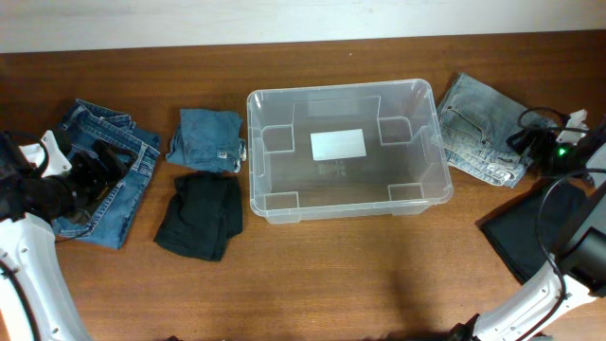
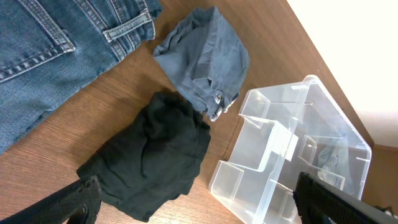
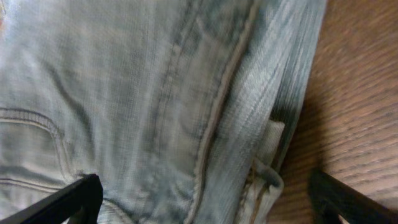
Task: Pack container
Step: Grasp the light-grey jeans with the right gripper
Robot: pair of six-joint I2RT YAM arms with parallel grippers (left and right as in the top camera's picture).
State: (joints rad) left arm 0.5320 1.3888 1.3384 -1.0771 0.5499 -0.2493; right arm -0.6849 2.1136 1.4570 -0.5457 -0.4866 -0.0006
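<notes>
- The brown wooden surface (image 1: 379,275) carries everything, with a pale wall strip (image 1: 284,19) behind it
- The right pincer (image 3: 208,202) stands wide open and empty, close above the pale jeans (image 3: 155,93), one finger over the denim and the other over bare wood past the folded edge
- For a sound grip, I judge it should come down astride that thick seamed fold and close on several layers, so the bundle lifts whole
- The left pincer (image 2: 199,199) is likewise spread wide, holding nothing, hovering above the dark blue jeans; the grey-blue folded garment (image 2: 202,59) lies just beyond
- The container (image 1: 346,152) sits mid-surface, empty, between both piles, its long rim open to either arm
</notes>
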